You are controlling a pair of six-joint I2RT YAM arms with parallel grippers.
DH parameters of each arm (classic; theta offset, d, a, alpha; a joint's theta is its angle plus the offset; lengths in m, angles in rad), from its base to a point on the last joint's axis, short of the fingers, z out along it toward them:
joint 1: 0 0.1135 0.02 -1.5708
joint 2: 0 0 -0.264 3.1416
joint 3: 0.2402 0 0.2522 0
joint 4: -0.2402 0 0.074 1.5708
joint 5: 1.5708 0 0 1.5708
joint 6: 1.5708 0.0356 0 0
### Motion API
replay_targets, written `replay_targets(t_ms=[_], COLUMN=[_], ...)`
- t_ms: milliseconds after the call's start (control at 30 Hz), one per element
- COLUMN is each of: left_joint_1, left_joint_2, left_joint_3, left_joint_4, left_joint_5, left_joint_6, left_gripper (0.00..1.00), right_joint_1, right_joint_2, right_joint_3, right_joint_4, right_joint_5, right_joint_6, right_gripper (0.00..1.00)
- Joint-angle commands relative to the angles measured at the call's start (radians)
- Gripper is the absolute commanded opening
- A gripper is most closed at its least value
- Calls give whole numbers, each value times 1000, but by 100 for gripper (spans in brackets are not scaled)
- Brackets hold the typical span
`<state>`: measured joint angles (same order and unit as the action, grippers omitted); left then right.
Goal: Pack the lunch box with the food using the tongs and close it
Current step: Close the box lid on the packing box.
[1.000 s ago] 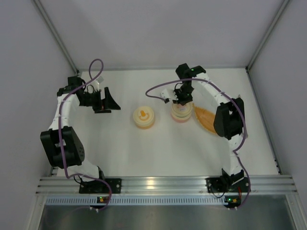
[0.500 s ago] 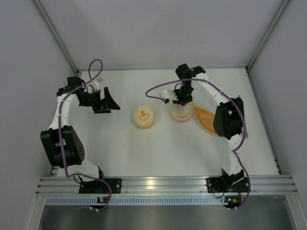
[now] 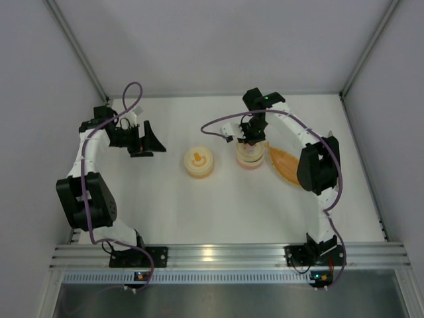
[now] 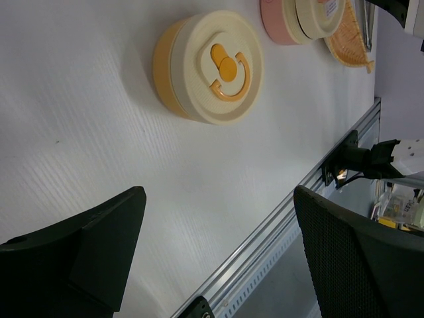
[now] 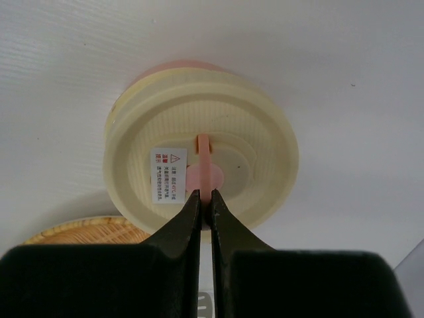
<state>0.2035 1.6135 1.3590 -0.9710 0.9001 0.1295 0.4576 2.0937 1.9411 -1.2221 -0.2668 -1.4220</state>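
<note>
Lunch box [image 3: 249,162] sat mid-table beside the orange tray [image 3: 283,165]. The right gripper [image 5: 205,193] pinched the pink handle [image 5: 205,173] on its cream lid [image 5: 258,165]. The left gripper [image 4: 218,195] hung spread wide, well apart.

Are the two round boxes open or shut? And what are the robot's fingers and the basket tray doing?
Orange lunch box: shut, cream lid on.
Pink lunch box: cream lid sitting on top.
Pink handle: pinched by the right fingers.
Right fingers: shut on the pink handle.
Left fingers: wide open, holding nothing.
Woven tray: lying flat beside the pink lunch box.
</note>
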Motion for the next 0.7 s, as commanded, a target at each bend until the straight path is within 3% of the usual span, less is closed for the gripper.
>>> replay_targets(t_ms=[0,667], left_joint_1=[10,11], left_joint_2=[-1,-12], left_joint_3=[28,31], left_joint_4=[23,23], left_joint_5=[23,14], left_joint_6=[16,21], left_gripper=[98,98], right_joint_1=[15,6], right_joint_2=[-66,-54], right_joint_3=[2,-53], right_joint_4=[46,53], right_joint_5=[-48,-29], right_joint_6=[6,-6], right_gripper=[0,0])
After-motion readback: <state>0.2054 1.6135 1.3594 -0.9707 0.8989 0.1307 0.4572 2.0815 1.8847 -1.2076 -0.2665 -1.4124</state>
